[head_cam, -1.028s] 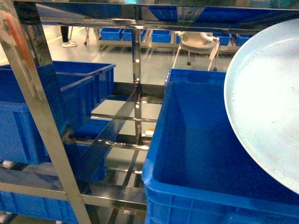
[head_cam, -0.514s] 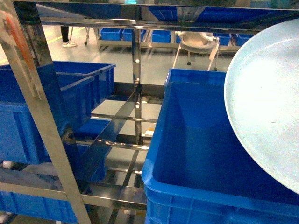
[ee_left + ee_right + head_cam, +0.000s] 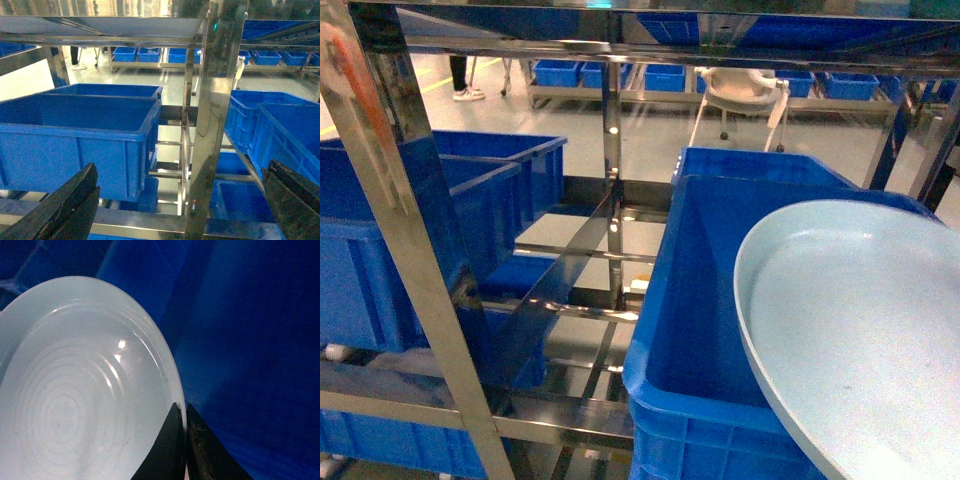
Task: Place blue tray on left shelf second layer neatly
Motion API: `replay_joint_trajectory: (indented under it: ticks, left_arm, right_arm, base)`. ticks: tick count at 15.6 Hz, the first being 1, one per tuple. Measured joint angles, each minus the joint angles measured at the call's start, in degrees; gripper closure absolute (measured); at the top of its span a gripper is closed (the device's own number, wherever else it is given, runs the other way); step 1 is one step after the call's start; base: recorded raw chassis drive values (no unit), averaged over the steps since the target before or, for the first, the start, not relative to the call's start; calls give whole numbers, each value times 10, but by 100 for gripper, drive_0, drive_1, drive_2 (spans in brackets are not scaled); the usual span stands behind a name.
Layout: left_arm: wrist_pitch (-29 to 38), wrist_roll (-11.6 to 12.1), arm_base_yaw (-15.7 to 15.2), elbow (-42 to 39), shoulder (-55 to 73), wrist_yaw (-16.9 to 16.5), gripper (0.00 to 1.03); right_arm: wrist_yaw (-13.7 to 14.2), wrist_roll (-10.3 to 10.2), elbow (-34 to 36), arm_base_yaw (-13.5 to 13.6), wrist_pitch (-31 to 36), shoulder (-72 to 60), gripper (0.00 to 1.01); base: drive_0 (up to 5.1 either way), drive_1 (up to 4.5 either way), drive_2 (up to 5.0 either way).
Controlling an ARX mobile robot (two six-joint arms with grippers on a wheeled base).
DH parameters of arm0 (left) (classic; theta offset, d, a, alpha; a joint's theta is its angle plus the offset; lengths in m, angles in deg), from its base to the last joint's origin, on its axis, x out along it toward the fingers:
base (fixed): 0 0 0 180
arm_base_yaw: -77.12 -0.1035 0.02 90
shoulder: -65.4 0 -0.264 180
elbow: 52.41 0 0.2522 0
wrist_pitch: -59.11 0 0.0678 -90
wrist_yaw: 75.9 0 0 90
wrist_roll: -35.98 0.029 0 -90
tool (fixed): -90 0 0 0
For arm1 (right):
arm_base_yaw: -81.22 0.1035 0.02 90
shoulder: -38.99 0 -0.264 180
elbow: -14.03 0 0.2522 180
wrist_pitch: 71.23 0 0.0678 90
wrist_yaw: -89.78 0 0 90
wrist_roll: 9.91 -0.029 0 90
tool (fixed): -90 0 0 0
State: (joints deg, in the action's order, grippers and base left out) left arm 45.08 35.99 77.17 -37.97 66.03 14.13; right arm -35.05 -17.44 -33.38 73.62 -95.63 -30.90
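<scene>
The blue tray (image 3: 865, 330) is a large round pale-blue dish with concentric rings, filling the lower right of the head view and hanging over a deep blue crate (image 3: 720, 330). In the right wrist view the blue tray (image 3: 75, 400) fills the left side, and my right gripper (image 3: 185, 412) is shut on its rim, one finger on each face. My left gripper (image 3: 180, 200) is open and holds nothing, its black fingers (image 3: 65, 207) at the frame's lower corners, facing the shelf post (image 3: 212, 125). Neither gripper shows in the head view.
Steel shelf posts (image 3: 405, 230) and rails (image 3: 560, 425) stand close in front. Blue crates (image 3: 440, 210) fill the left shelf bay, seen also as blue crates (image 3: 75, 135) in the left wrist view. More crates (image 3: 270, 130) sit on the right. A white chair (image 3: 745, 90) stands behind.
The blue tray has dropped from upright at the head view's right edge to a flatter tilt, lower and further left, over the right-hand crate. The shelf and crates are unmoved.
</scene>
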Motion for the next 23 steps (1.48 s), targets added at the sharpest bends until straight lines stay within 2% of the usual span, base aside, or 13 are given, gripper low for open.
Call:
replay_joint_trajectory:
  ticks: [1,3,5,8,9,11,13,14,16,17,21,23]
  left_arm:
    - [0,0,0,0,0,0,5]
    - [0,0,0,0,0,0,5]
    - [0,0,0,0,0,0,5]
    - [0,0,0,0,0,0,5]
    - [0,0,0,0,0,0,5]
    - [0,0,0,0,0,0,5]
    - [0,0,0,0,0,0,5]
    - [0,0,0,0,0,0,5]
    - [0,0,0,0,0,0,5]
    - [0,0,0,0,0,0,5]
    - [0,0,0,0,0,0,5]
    - [0,0,0,0,0,0,5]
  right_arm:
    - [-2,-5,-15,0,-8,-51,99]
    - [8,-20,-32,-1,26,-134,99]
    - [13,-73,-64,-2,50,-198,99]
    - [28,-136,-90,21,90,-233,99]
    - [34,-152,-95,29,102,-240,99]
    - [56,-165,-103,40,117,-260,99]
    - [84,-163,-114,42,126,-275,99]
    - [101,-153,-117,41,127,-275,99]
    - [102,-143,-119,37,118,-262,99]
    - [105,-134,-119,37,119,-247,99]
    - [158,-79,-119,38,114,-235,99]
    - [158,-60,-119,30,116,-246,99]
  base:
    - [0,0,0]
    - [0,0,0]
    - [0,0,0]
    - [0,0,0]
    - [0,0,0]
    - [0,0,0]
    - [0,0,0]
    - [0,0,0]
    - [0,0,0]
    - [0,0,0]
    - [0,0,0]
    - [0,0,0]
